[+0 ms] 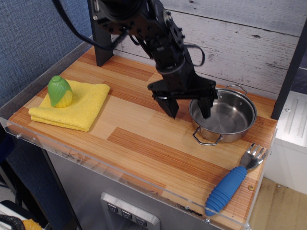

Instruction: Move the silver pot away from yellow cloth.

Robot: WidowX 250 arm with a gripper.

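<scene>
The silver pot (225, 116) sits on the wooden table at the right, with looped wire handles at its front left and back. The yellow cloth (74, 104) lies folded at the far left, well apart from the pot. My gripper (188, 109) is open and empty, raised a little above the pot's left rim, with one finger (170, 106) outside the pot and the other over its inside.
A green-and-yellow toy corn (59, 91) rests on the cloth. A fork with a blue handle (233, 182) lies at the front right corner. A dark post (100, 38) stands at the back left. A wooden wall runs behind the table.
</scene>
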